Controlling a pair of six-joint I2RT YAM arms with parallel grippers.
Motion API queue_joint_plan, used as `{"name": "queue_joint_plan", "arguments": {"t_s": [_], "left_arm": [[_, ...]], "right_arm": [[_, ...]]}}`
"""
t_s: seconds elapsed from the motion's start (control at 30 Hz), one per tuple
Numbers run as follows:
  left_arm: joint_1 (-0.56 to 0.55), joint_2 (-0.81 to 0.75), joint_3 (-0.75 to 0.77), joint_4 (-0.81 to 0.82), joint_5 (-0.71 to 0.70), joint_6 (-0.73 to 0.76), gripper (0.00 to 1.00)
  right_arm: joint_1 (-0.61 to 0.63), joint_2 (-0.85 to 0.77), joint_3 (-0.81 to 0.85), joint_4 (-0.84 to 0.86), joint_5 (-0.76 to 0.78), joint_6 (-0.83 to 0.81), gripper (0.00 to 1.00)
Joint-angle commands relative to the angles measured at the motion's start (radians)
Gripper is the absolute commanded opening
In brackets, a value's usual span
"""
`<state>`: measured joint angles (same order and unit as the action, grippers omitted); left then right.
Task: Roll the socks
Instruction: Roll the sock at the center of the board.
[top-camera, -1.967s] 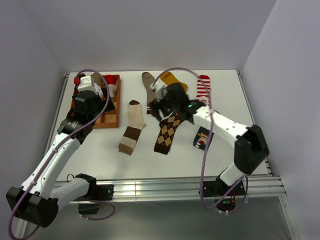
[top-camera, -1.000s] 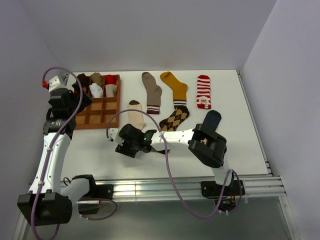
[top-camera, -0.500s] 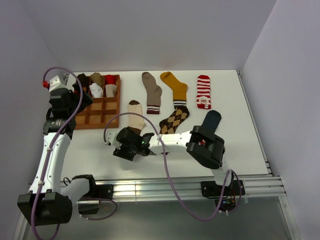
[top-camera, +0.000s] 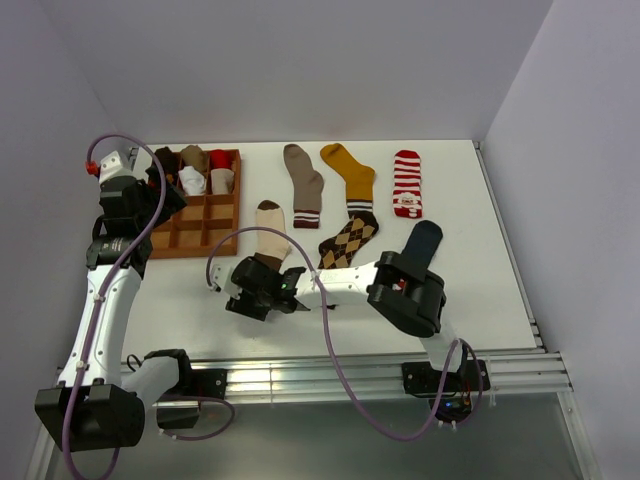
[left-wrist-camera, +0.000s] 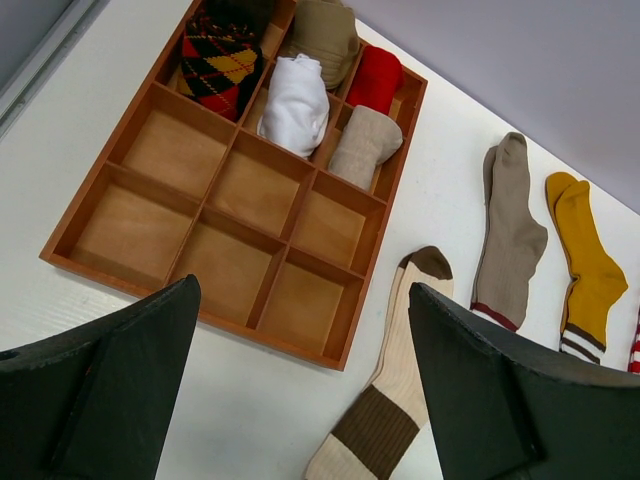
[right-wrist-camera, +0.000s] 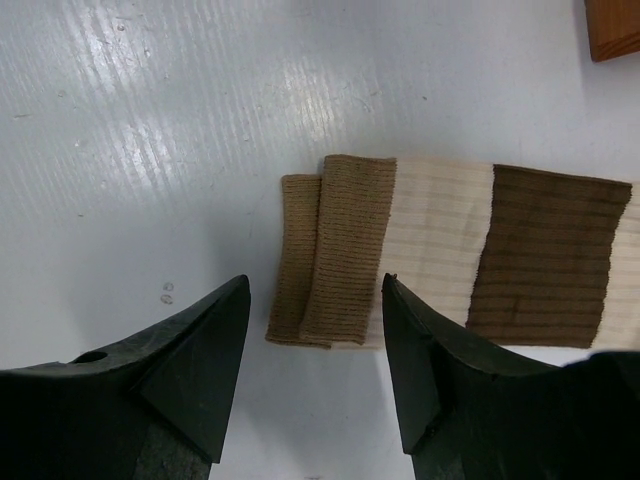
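This looks like a robotics lab test cell. A bare white counter (top-camera: 460, 200) is boxed in by plain pale walls (top-camera: 300, 70). An aluminium rail (top-camera: 300, 378) runs along its near edge, with two robot arms (top-camera: 95, 310) bolted there and trailing purple cables (top-camera: 327, 350). Socks (top-camera: 347, 175) lie in rows beside a wooden grid tray (top-camera: 180, 253).

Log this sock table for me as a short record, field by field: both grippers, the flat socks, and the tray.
Left gripper: open, above the wooden grid tray
Right gripper: open, over the brown cuff of the cream-and-brown sock
Flat on the white table: taupe sock, mustard yellow sock, red-white striped sock, brown argyle sock, navy sock
Tray contents: rolled socks in its far compartments
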<state>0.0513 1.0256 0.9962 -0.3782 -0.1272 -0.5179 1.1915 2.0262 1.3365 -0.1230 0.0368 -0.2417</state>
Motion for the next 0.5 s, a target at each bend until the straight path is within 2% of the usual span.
{"name": "queue_joint_plan", "arguments": {"t_s": [0.0, 0.17, 0.27, 0.47], "left_arm": [[0.007, -0.002, 0.012, 0.036, 0.02, -0.001, 0.9], [0.005, 0.001, 0.007, 0.038, 0.018, 0.002, 0.91], [0.005, 0.004, 0.009, 0.041, 0.021, 0.004, 0.9], [0.004, 0.021, 0.002, 0.042, 0.023, 0.001, 0.9]], "right_arm": [[-0.007, 0.019, 0.007, 0.037, 0.018, -0.016, 0.62], [-0.023, 0.039, 0.013, 0.014, -0.011, -0.015, 0.59], [-0.049, 0.042, 0.015, -0.009, -0.032, -0.01, 0.54], [-0.085, 0.009, -0.014, -0.05, -0.146, -0.016, 0.31]]}}
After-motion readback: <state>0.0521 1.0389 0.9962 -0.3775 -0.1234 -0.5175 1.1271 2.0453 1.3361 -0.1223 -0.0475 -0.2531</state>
